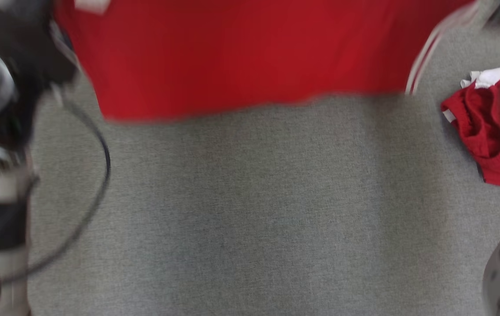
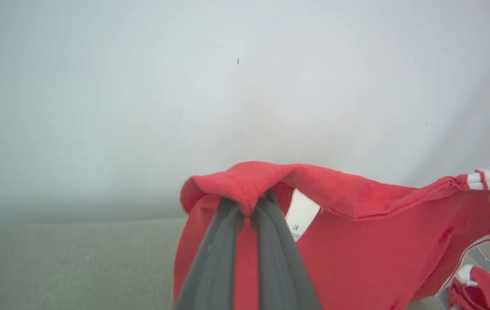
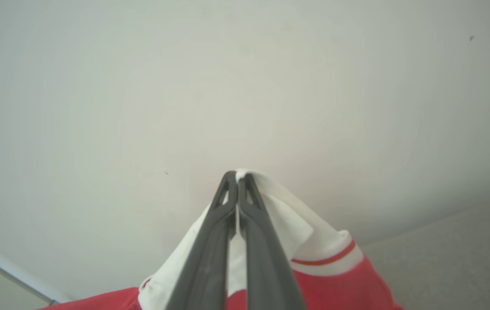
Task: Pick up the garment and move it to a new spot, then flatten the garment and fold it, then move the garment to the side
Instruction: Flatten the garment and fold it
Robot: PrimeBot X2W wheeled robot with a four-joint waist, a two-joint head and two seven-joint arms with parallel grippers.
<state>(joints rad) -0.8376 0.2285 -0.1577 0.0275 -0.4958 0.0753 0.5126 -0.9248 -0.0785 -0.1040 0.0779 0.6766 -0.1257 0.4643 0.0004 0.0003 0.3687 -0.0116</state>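
The garment (image 1: 241, 57) is red with white striped trim and hangs spread across the top of the head view, its lower hem above the grey table (image 1: 254, 210). In the left wrist view my left gripper (image 2: 247, 206) is shut on a folded red edge of the garment (image 2: 356, 241), beside a white label (image 2: 300, 213). In the right wrist view my right gripper (image 3: 237, 178) is shut on a white trimmed part of the garment (image 3: 339, 288). The head view is blurred; my left arm (image 1: 8, 109) fills its left edge.
A second red and white piece of clothing (image 1: 482, 127) lies crumpled at the table's right side, also seen low right in the left wrist view (image 2: 481, 292). A black cable (image 1: 96, 175) loops off my left arm. A pale wall (image 3: 184, 86) stands behind.
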